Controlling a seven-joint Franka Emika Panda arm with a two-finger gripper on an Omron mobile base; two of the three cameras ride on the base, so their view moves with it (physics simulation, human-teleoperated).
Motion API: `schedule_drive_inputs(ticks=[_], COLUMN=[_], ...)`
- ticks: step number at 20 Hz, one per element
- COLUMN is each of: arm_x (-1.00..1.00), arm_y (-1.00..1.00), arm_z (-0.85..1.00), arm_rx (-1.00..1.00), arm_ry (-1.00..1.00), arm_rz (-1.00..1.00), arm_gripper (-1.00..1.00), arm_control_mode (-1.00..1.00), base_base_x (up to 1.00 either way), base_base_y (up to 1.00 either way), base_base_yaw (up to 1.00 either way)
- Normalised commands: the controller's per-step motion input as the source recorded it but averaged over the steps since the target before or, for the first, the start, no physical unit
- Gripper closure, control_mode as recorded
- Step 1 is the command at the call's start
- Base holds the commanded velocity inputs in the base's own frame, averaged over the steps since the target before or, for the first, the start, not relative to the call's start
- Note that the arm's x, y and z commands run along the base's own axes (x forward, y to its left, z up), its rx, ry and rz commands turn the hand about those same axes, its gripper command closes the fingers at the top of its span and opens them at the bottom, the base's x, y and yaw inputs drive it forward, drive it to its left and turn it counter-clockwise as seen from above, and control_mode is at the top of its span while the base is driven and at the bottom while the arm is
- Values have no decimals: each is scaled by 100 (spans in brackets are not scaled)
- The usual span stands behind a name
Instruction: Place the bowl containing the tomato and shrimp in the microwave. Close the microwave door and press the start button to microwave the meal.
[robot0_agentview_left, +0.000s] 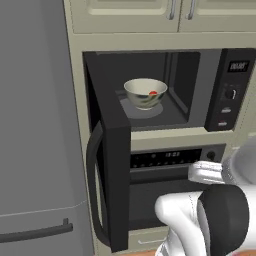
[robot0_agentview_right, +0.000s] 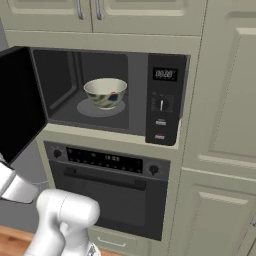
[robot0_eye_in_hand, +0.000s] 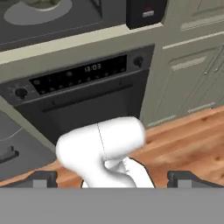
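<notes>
The glossy, pale, round bowl (robot0_agentview_left: 145, 93) already sits on the microwave's (robot0_agentview_right: 107, 95) flat grey turntable disc, a red speck of tomato (robot0_agentview_left: 153, 93) inside it. Next comes the door — the microwave door (robot0_agentview_left: 116, 170), a slab of dark glass with a curved bar handle, stands swung out at the cavity's nine o'clock. The gripper (robot0_eye_in_hand: 113, 180), fingers spread wide and holding nothing, should push the door's outer face squarely — judging by its long swing.

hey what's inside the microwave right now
The bowl sits on the round plate inside the open microwave. A bit of red tomato shows over the rim; the bowl's wall hides the rest.
</notes>
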Motion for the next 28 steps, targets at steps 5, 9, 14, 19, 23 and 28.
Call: schedule_drive_inputs(ticks=[5,9,14,19,23,28], arm_x=[-43,-14,-11,-23,-6,0], arm_y=[34,57,65,62,59,67], arm_z=[-2,0,0,-4,-2,0], arm_rx=[-22,-24,-23,-23,-21,-17], arm_ry=[8,10,3,0,0,0], arm_rz=[19,13,11,9,4,0], arm_gripper=[-100,-100,-100,-100,-100,-100], arm_control_mode=[-100,-100,-100,-100,-100,-100], base_base_x=[0,0,0,0,0,0], base_base_y=[0,0,0,0,0,0], base_base_yaw=[0,0,0,0,0,0])
